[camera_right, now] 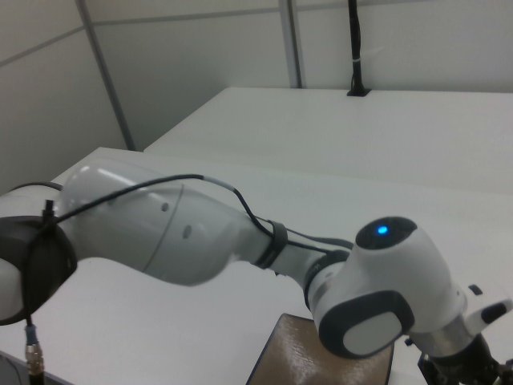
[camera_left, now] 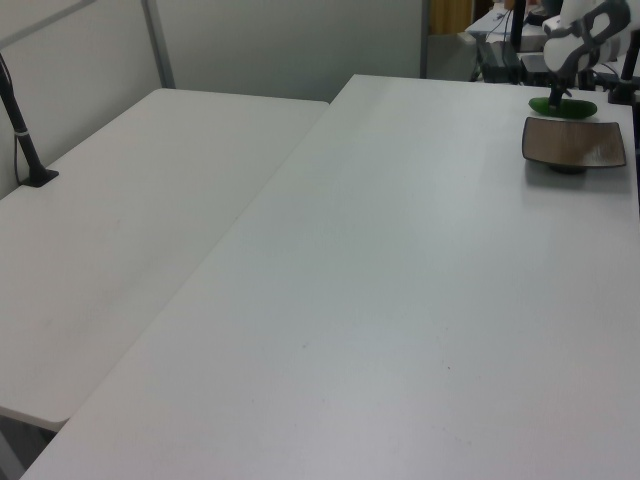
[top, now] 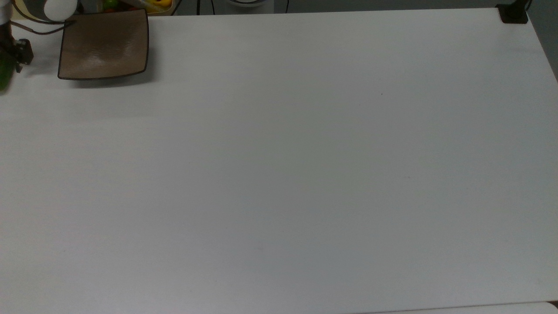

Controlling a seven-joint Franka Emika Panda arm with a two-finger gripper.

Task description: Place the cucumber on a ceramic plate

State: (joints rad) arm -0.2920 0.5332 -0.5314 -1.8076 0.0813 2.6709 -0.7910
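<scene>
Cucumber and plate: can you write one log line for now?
cucumber: on table, beside plate | ceramic plate: bare | gripper: over cucumber
</scene>
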